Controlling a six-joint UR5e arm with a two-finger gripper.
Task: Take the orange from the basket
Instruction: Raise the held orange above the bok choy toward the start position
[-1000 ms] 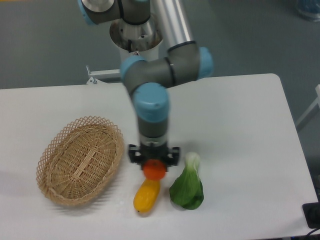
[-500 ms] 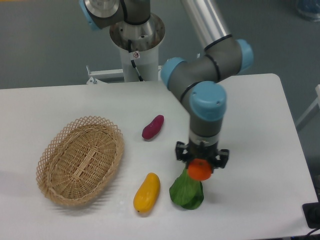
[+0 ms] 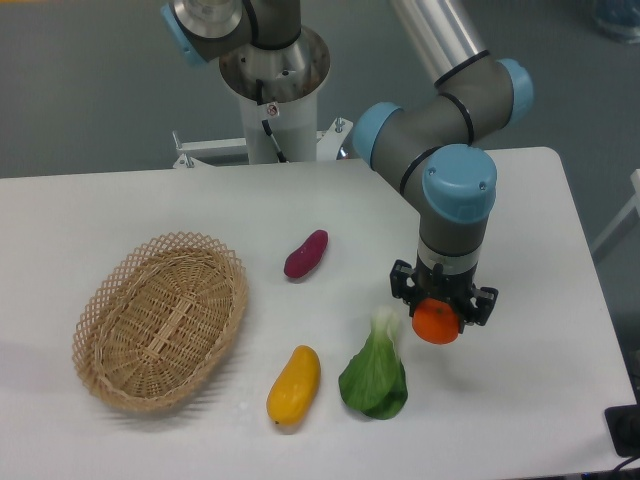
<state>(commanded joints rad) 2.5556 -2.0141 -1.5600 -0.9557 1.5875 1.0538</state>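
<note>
The basket [image 3: 160,322] is sitting at the left with nothing in it. The purple sweet potato [image 3: 306,254], the mango [image 3: 294,384] and the bok choy [image 3: 375,372] are lying where they were. At the right, the gripper [image 3: 440,318] is clamping the orange [image 3: 437,322] and carrying it further right, now clear of the bok choy. The pick looks done; what is remaining is probably setting it down.

A single fixed camera looks steeply down from high at the front of the white table [image 3: 150,200], facing the arm's pedestal [image 3: 272,95] at the far edge, far enough back to take in nearly the whole tabletop.
</note>
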